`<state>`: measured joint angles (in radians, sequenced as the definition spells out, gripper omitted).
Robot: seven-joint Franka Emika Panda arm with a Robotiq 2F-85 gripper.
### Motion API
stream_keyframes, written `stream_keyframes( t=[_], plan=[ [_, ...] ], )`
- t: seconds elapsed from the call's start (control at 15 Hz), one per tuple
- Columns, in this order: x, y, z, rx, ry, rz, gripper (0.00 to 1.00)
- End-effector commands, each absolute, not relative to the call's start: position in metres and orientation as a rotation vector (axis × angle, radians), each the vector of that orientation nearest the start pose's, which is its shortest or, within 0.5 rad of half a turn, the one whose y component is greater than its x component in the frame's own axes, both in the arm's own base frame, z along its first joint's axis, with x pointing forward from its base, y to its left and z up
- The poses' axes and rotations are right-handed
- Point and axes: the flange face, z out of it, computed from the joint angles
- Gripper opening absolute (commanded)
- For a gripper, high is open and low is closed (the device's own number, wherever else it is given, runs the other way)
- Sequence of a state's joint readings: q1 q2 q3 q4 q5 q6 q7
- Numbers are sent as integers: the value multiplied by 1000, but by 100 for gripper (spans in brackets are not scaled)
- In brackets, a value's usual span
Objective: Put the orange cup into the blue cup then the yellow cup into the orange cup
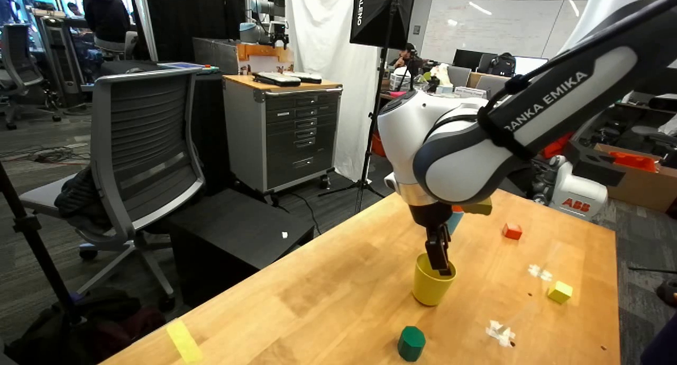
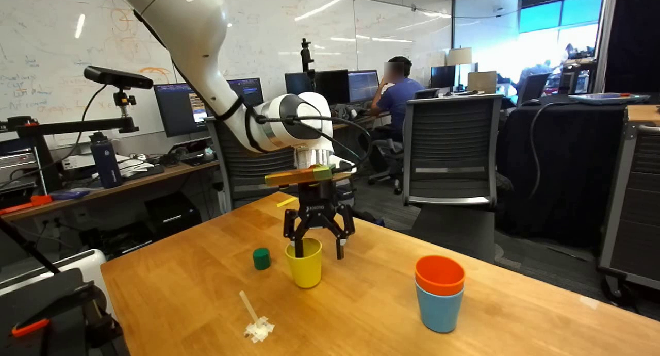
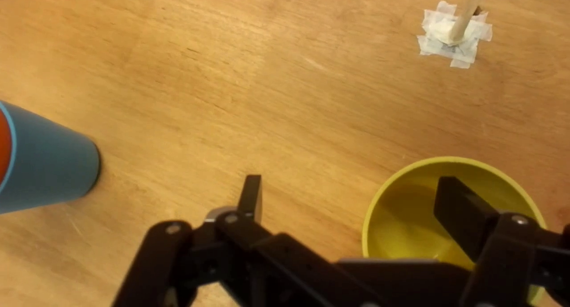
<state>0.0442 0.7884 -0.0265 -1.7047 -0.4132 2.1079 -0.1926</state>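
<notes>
The yellow cup (image 1: 431, 290) stands upright on the table, also in an exterior view (image 2: 305, 274) and the wrist view (image 3: 412, 222). My gripper (image 2: 319, 252) is open above it, pointing down. One fingertip is in the cup's mouth; the other is outside, on the side toward the blue cup. The jaws (image 3: 349, 187) hold nothing. The orange cup (image 2: 440, 276) sits inside the blue cup (image 2: 439, 310), its upper part showing above the rim. In an exterior view, the arm partly hides the blue cup (image 1: 454, 222). The wrist view shows the blue cup (image 3: 51, 160) at the left edge.
A green cylinder (image 1: 411, 344) stands near the yellow cup. A red block (image 1: 512, 231) and a yellow block (image 1: 559, 292) lie on the table. A thin upright stick (image 2: 248, 307) is taped to the tabletop. Yellow tape (image 1: 184, 341) marks the table edge.
</notes>
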Motion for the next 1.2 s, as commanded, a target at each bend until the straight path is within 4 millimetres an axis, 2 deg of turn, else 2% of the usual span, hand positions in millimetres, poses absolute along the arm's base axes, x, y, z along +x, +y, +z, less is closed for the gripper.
stream_keyframes(
  t=[0.0,0.13,0.2,0.4,0.73,1.13],
  plan=[
    [640,-6,107,-3246,-848,671,74],
    [643,-7,104,-3250,-845,660,70],
    [645,-8,103,-3252,-843,656,64],
    [648,-13,99,-3258,-824,652,37],
    [651,-20,96,-3261,-797,654,1],
    [657,-24,106,-3279,-758,625,2]
  ],
)
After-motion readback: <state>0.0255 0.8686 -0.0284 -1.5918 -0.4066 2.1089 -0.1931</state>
